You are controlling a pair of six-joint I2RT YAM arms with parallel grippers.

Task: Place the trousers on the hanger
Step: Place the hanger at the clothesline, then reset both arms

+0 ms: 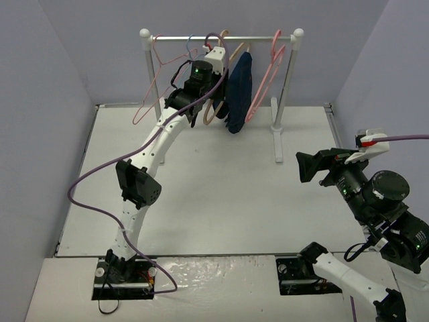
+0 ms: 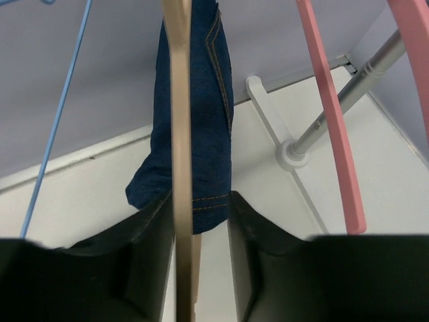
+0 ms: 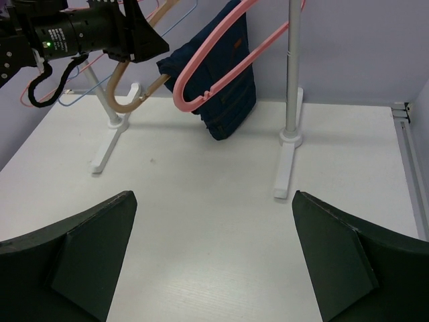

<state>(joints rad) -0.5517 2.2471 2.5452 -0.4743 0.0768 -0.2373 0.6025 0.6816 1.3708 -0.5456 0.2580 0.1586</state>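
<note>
Left wrist: left gripper point(image 2: 199, 211) loose around hanger point(image 2: 179, 100), hook cut off; right wrist: right gripper point(image 3: 213, 201) spread wide

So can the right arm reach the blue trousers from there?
Probably, yes. The right gripper is open with bare table ahead; only a pink hanger hangs in front of the trousers.

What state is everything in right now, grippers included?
trousers, draped over the hanger, hanging down.
hanger, hooked on the rail, between the left gripper's jaws.
left gripper, jaws slightly parted around the hanger.
right gripper, open, empty.
pink hangers, on the rail, bare.
light-blue hanger, hanging, bare.
</note>
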